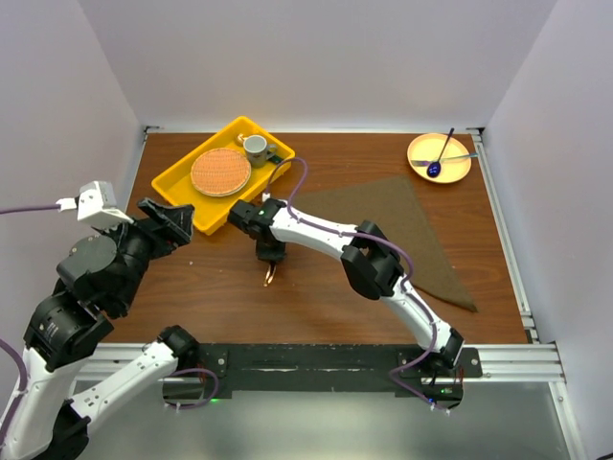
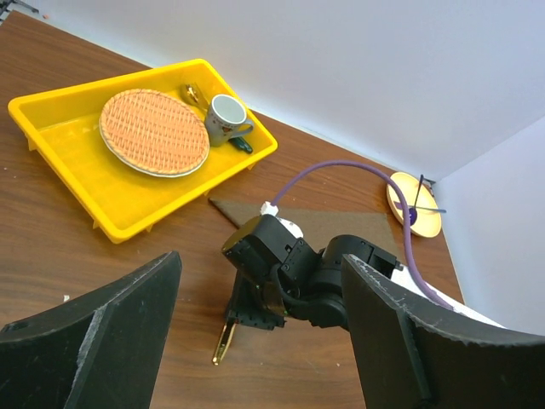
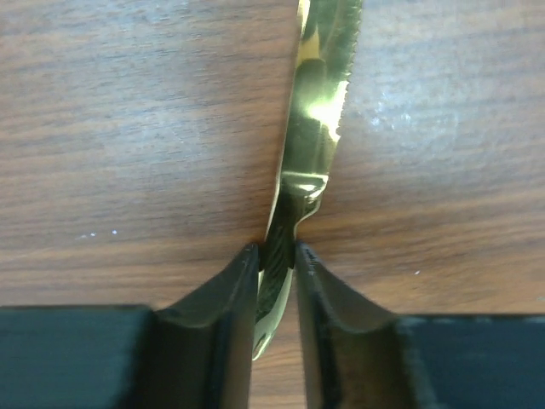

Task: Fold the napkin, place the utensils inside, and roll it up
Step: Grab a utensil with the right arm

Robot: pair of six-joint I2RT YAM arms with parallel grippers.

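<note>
The olive-brown napkin [image 1: 402, 230] lies folded into a triangle on the right half of the table, also in the left wrist view [image 2: 341, 223]. My right gripper [image 1: 270, 257] points down at the table left of the napkin and is shut on a gold knife [image 3: 315, 111], serrated blade pointing away; the knife also shows in the top view [image 1: 269, 276] and the left wrist view [image 2: 223, 341]. My left gripper [image 1: 177, 218] is open and empty, raised at the left near the yellow tray. Another gold piece [image 2: 192, 92] lies in the tray beside the mug.
A yellow tray [image 1: 182, 187] at the back left holds a round orange woven mat [image 1: 220, 172] and a mug [image 1: 255, 149]. A small yellow plate [image 1: 439, 158] at the back right holds a dark blue spoon and a pale utensil.
</note>
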